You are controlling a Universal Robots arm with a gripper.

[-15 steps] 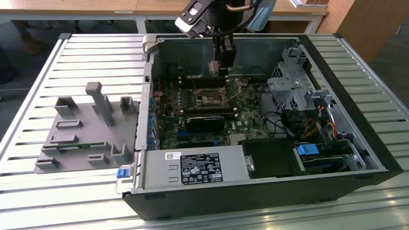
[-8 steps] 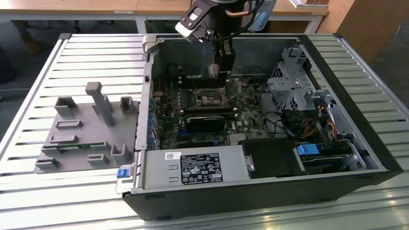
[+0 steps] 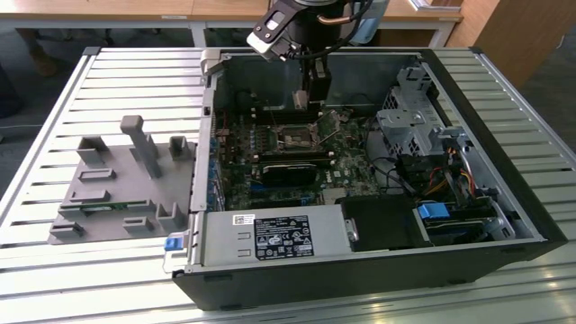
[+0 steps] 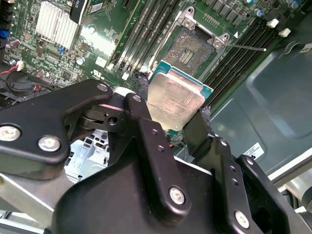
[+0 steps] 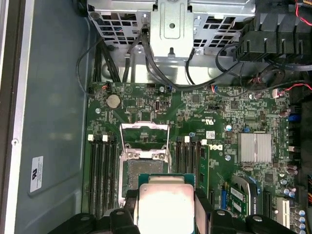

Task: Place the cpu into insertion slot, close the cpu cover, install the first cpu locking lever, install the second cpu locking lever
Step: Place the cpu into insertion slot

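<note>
- The cpu (image 4: 176, 100) is clamped by its edges between the fingers (image 4: 142, 90) of the gripper (image 4: 173, 102).
- It is held near the insertion slot (image 4: 195, 46), not touching it.
- The cpu cover (image 5: 145, 132) is swung open.
- A white printed label (image 5: 36, 174) is stuck on the case wall; its writing cannot be made out.

The silvery-grey cpu (image 4: 175, 95) is teal-edged, the motherboard (image 5: 214, 112) green, the tool (image 4: 173, 106) black.
</note>
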